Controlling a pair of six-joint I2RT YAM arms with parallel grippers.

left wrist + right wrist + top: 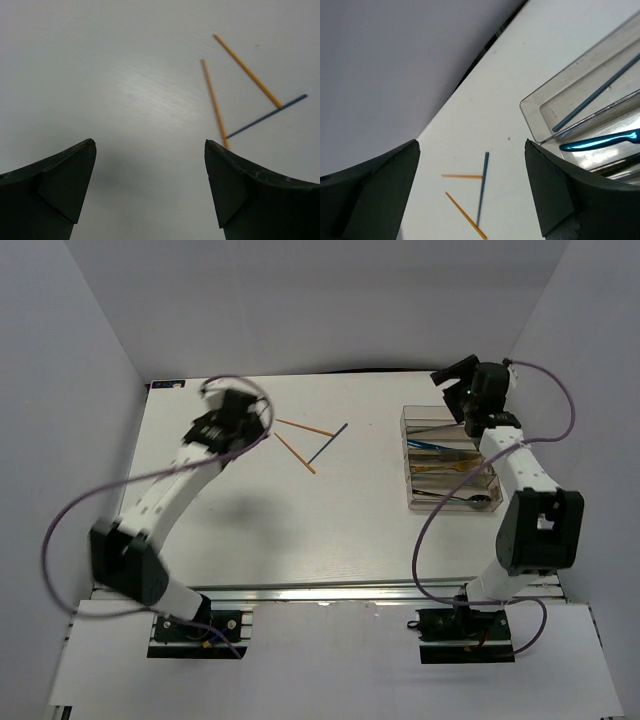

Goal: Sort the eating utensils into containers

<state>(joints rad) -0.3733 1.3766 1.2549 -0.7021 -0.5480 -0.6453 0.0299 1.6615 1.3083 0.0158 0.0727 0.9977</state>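
Far orange chopstick (306, 427), near orange chopstick (295, 453) and dark chopstick (328, 443) lie on the table (250, 530), left of the tray (407, 465). Expect light, stiff, slick rods: pinch mid-length. Left gripper (150, 147) and right gripper (472, 147): spread, empty.

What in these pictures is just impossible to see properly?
1. Top view: the right arm covers part of the tray, and the utensils in it are too small to count.
2. Right wrist view: the tray runs off the right edge and behind a finger.
3. Top view: the left gripper is blurred.
4. Left wrist view: one orange chopstick ends right at a finger's edge.
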